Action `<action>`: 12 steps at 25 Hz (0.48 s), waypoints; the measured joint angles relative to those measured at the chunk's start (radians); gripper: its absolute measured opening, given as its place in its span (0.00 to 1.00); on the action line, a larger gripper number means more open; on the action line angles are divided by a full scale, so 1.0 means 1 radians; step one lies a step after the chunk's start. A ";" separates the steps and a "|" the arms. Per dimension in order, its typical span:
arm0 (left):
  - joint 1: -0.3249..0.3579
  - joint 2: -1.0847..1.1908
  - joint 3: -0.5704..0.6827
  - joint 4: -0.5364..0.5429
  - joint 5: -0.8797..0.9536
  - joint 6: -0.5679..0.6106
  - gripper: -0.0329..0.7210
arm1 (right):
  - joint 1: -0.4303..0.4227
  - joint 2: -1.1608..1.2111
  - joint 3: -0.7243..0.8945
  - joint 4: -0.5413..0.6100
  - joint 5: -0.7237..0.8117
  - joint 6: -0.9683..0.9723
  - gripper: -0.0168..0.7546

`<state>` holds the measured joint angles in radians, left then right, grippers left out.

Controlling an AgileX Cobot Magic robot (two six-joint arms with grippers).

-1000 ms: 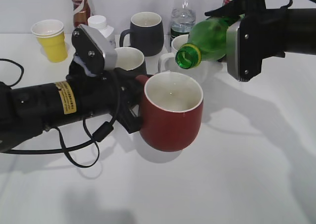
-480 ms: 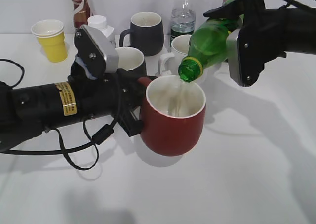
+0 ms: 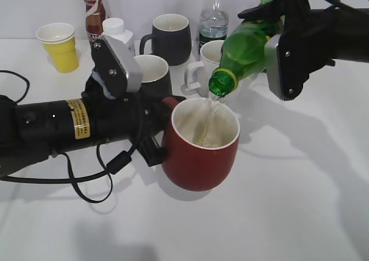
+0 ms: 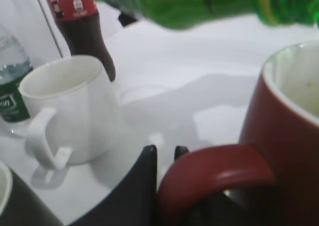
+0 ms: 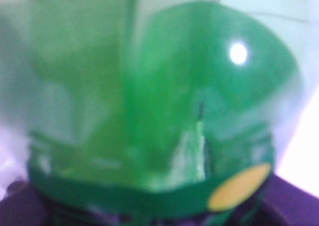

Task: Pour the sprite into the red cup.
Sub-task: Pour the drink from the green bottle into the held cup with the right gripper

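The red cup [image 3: 200, 151] is held just above the table by my left gripper [image 3: 158, 128], which is shut on its handle [image 4: 214, 173]. The green sprite bottle [image 3: 245, 50] is uncapped, tilted mouth-down to the left, and held by my right gripper [image 3: 277, 48]. Its mouth [image 3: 219, 88] hangs just over the cup's far rim. A thin clear stream falls into the cup, and liquid shows inside. The right wrist view is filled by the blurred green bottle [image 5: 149, 111]; its jaws are hidden there.
Behind the cup stand a white mug [image 3: 204, 65], a black mug [image 3: 151, 71], another black mug [image 3: 170, 36], a clear water bottle [image 3: 213, 19], a yellow paper cup [image 3: 59, 45], a white jar [image 3: 115, 29] and a dark bottle [image 3: 94, 8]. A cable [image 3: 86, 183] loops under my left arm.
The bottle has tipped further down and come over the cup, and sprite now flows into it. The cup has shifted slightly and liquid has gathered inside.
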<state>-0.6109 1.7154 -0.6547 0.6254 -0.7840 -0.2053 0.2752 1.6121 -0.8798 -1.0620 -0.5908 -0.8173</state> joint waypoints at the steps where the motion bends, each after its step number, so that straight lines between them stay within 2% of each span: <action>1: 0.000 0.000 0.000 0.001 0.003 0.000 0.14 | 0.000 0.000 0.000 0.007 -0.001 -0.011 0.59; 12: 0.000 0.000 0.000 0.002 0.004 0.001 0.14 | 0.000 0.000 0.000 0.024 -0.005 -0.030 0.59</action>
<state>-0.6109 1.7154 -0.6547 0.6278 -0.7804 -0.2045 0.2752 1.6121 -0.8798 -1.0376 -0.5958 -0.8469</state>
